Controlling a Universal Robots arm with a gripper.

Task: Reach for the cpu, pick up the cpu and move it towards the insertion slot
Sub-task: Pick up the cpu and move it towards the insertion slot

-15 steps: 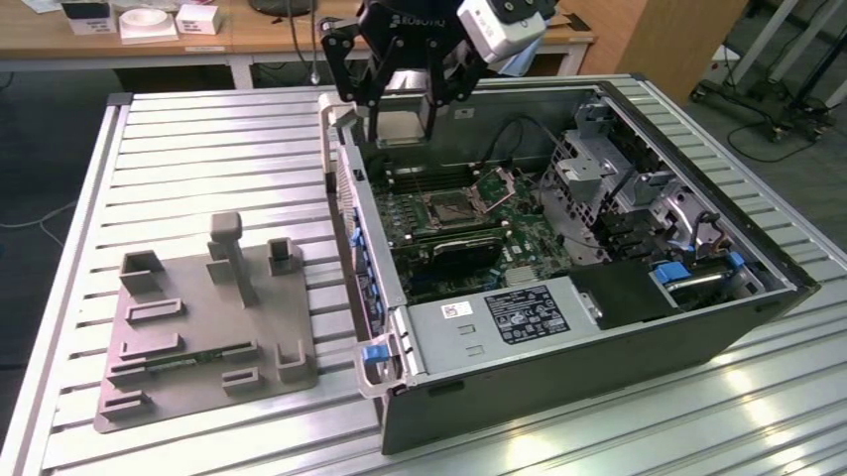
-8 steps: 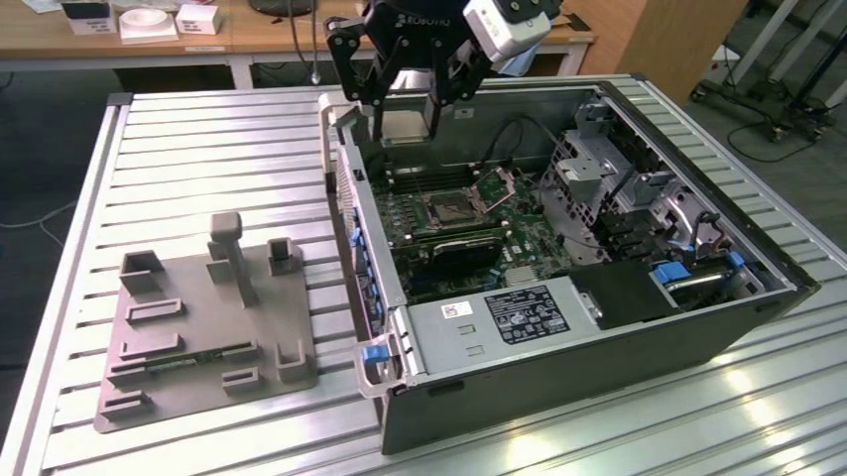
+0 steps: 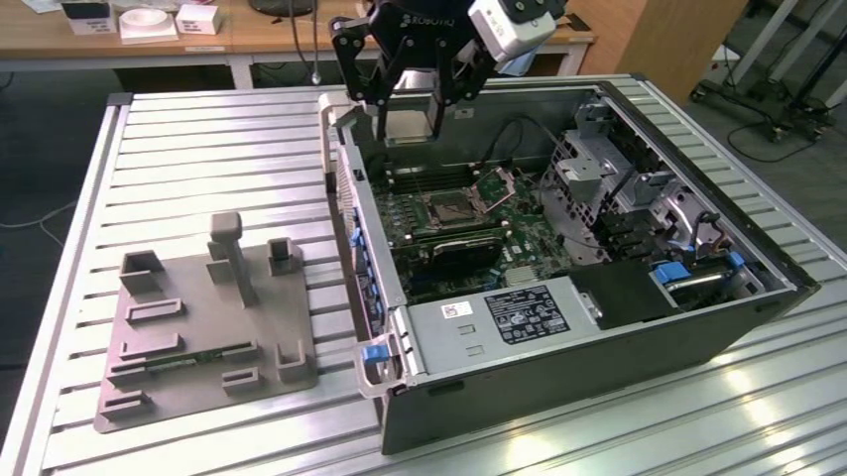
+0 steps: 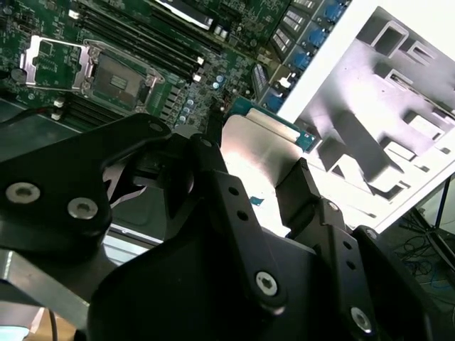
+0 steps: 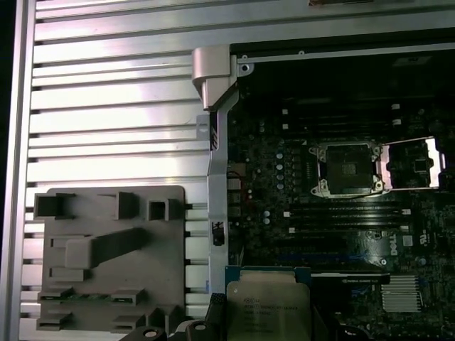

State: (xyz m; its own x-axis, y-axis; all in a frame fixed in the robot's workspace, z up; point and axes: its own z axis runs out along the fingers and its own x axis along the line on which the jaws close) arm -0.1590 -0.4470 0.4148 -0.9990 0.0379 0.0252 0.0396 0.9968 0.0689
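Note:
My gripper (image 3: 408, 124) is shut on the cpu (image 3: 407, 120), a flat silver square, and holds it in the air over the far left part of the open computer case. In the second wrist view the black fingers (image 4: 297, 188) clamp the cpu's silver plate (image 4: 259, 160) from two sides. The first wrist view shows the cpu (image 5: 269, 307) with its thin pale rim. The insertion slot (image 3: 447, 210) lies on the green board below and nearer the camera, its hinged metal plate (image 3: 499, 184) swung open. Both wrist views show the slot (image 4: 117, 79) (image 5: 346, 168) uncovered.
The open case (image 3: 596, 377) lies on a slatted aluminium table (image 3: 198, 149). Drive cages and cables (image 3: 622, 188) fill the case on the exterior view's right. A grey fixture plate (image 3: 198, 327) with upright blocks and a green memory stick (image 3: 198, 357) sits left of the case.

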